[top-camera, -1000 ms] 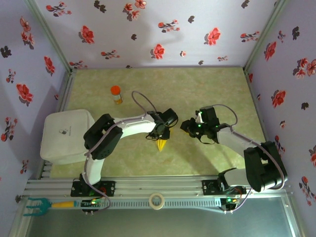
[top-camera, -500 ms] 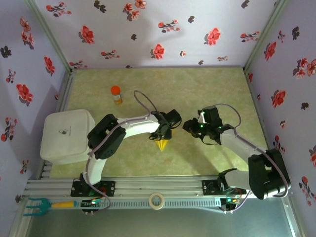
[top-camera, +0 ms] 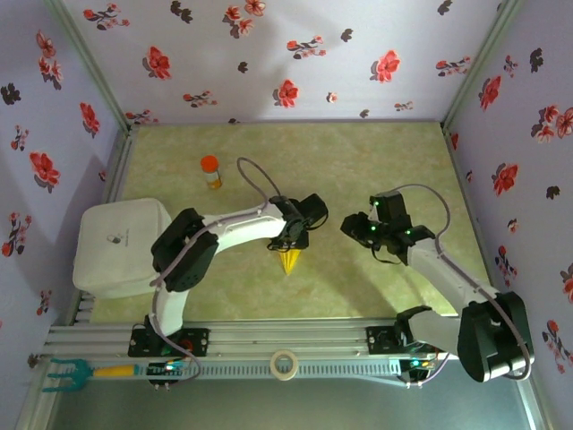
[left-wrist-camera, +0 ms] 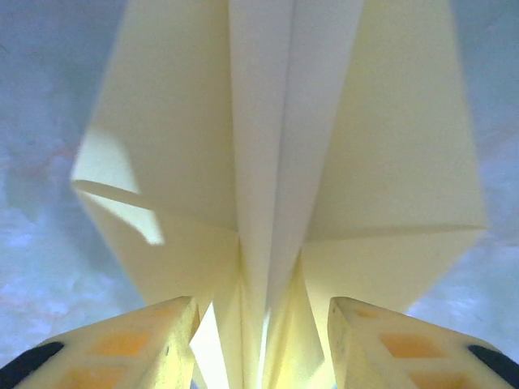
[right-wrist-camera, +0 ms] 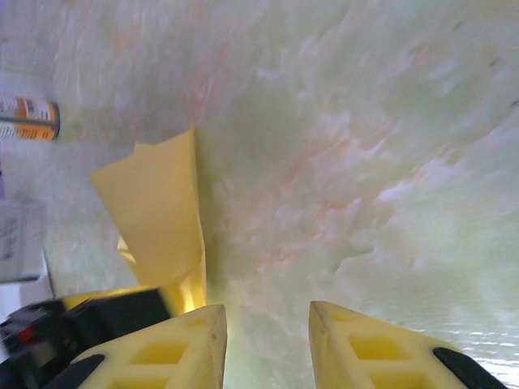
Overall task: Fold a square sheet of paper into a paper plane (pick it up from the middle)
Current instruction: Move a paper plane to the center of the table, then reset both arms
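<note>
The left gripper (top-camera: 294, 235) is opening around the paper plane (top-camera: 289, 260) near the middle of the table (top-camera: 385, 161), the plane's point toward the arm bases. The right gripper (top-camera: 354, 226) stands just to the right, jaws apart and holding nothing. An orange-capped bottle (top-camera: 210, 170) stands well apart, far left.

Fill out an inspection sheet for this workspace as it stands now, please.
Surface: green marbled table, flat.
Job's things: yellow paper plane, creased, nose towards the arm bases.
Clutter: orange-capped bottle far left; white case at left edge; tape roll and teal tool by front rail.
Grippers: left gripper opening around the plane; right gripper open, holding nothing, beside it.
Cables: grey cable loops above left arm; another above right.
Surroundings: floral walls on three sides.
</note>
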Robot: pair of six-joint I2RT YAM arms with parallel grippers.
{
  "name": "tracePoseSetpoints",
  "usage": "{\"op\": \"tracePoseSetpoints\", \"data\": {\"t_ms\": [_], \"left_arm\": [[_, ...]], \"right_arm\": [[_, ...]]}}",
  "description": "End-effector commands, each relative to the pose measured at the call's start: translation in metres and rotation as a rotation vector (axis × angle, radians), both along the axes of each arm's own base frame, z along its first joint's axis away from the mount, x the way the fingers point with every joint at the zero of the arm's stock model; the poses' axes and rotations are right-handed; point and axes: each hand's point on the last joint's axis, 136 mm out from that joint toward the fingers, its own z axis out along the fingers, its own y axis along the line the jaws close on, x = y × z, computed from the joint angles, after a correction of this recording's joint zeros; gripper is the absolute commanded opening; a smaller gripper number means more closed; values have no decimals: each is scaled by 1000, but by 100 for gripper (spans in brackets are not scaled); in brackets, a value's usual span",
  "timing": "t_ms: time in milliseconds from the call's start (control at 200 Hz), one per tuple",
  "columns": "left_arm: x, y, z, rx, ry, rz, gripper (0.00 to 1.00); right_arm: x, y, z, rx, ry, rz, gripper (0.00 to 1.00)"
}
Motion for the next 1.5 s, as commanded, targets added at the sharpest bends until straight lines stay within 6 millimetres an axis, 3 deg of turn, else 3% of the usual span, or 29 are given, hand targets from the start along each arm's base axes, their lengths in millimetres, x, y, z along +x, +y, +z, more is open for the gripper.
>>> {"op": "tracePoseSetpoints", "data": {"t_ms": [0,175,260,315,415,465,520,570,645,740,870,925,1005,1070,1120,1275,1495], "left_arm": [[3,4,37,-33,-72,16,47],[14,25,76,-38,-228,4,47],[29,57,95,-2,-337,11,54],[40,86,100,42,-402,21,58],[62,143,107,101,-496,49,71],[73,173,105,141,-538,57,77],[82,208,99,195,-589,94,83],[88,238,94,235,-621,123,89],[96,270,90,274,-678,138,95],[101,299,94,316,-740,167,96],[110,317,97,284,-779,167,96],[114,318,88,298,-820,81,96],[115,321,73,269,-863,64,96],[118,319,66,241,-895,49,96],[121,317,66,229,-914,37,96],[128,322,60,201,-949,23,96],[130,342,45,201,-974,119,97]], "right_arm": [[9,-28,12,-150,-58,-57,36],[26,-86,49,-478,-219,-183,51],[36,-125,69,-694,-328,-297,69],[46,-137,78,-801,-410,-317,80],[67,-152,65,-939,-478,-338,89],[79,-155,51,-963,-460,-324,87],[94,-150,36,-936,-436,-259,78],[103,-150,24,-939,-433,-246,78],[114,-150,9,-945,-464,-228,80],[119,-147,8,-949,-560,-220,83],[117,-155,-10,-871,-626,-249,85],[113,-164,-9,-846,-638,-300,86],[110,-157,-23,-777,-679,-250,86],[114,-157,-14,-777,-732,-273,89],[114,-160,-21,-781,-637,-261,99],[114,-177,-23,-793,-609,-343,99],[114,-177,-22,-795,-621,-350,99]]}}
